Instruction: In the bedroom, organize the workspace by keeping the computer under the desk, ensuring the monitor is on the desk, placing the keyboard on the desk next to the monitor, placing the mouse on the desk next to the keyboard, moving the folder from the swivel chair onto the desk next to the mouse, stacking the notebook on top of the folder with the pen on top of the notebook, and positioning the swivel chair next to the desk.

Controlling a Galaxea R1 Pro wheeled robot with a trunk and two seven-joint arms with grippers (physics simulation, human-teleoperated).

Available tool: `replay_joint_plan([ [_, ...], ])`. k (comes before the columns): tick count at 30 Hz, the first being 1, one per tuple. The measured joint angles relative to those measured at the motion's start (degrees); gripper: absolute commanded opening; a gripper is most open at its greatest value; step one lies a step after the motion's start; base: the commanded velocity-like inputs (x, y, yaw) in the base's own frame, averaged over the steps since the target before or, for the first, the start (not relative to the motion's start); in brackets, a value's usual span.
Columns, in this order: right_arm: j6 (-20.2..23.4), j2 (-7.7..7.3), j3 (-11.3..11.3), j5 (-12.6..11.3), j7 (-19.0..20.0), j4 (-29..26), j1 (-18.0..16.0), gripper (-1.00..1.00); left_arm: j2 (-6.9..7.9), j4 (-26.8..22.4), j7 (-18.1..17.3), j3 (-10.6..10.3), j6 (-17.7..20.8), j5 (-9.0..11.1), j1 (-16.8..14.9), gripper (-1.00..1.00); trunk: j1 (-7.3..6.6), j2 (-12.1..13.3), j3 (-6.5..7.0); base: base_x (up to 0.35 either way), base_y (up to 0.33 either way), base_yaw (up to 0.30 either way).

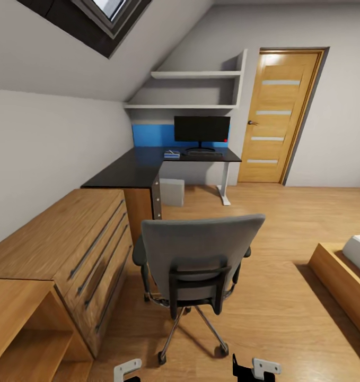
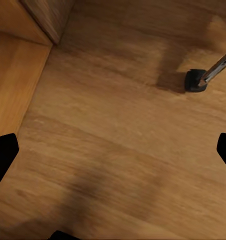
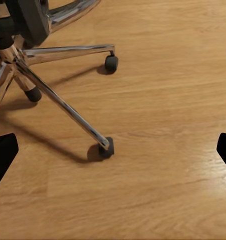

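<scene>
Both grippers are hanging low over the floor right now. The left gripper has its black fingertips spread wide at opposite edges of its wrist view with nothing between them but light wooden plank floor. Same story for the right gripper, wide open and empty over the planks.

Going left to right across the room: a light wooden drawer chest with long dark handles runs along the left wall, drawers all closed, so no idea what's in them. Next to it there's an open wooden cubby at the near corner, and it looks bare inside. Beyond the chest is the glossy black L-shaped desk with white legs and a blue back panel, its long arm heading toward the far wall. A light grey boxy computer tower stands upright on the floor under it. On the desktop, a small blue-and-white object lies left of the wide black flat monitor, which faces into the room. The long dark keyboard lies crosswise in front of its stand.

The grey upholstered swivel chair with black armrests and chrome star base sits mid-floor with its back to us, seat facing the desk. The seat surface is hidden behind the backrest.
</scene>
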Motion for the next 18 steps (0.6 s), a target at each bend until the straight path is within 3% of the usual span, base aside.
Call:
replay_joint_plan([
  [14, -0.1, -0.14, 0.0, 0.0, 0.0, 0.0, 0.0, 1.0, 0.01, 0.0, 0.1, 0.0, -0.4, 0.0, 0.0, 1.0, 3.08, -5.6, -2.51, -0.004, 0.0, 0.017],
  [18, -0.1, -0.15, 0.0, 0.0, 0.0, 0.0, 0.0, 1.0, -0.05, 0.0, 0.1, 0.0, -0.4, 0.0, 0.0, 1.0, 3.98, -7.2, -3.23, -0.178, 0.0, 0.0],
])
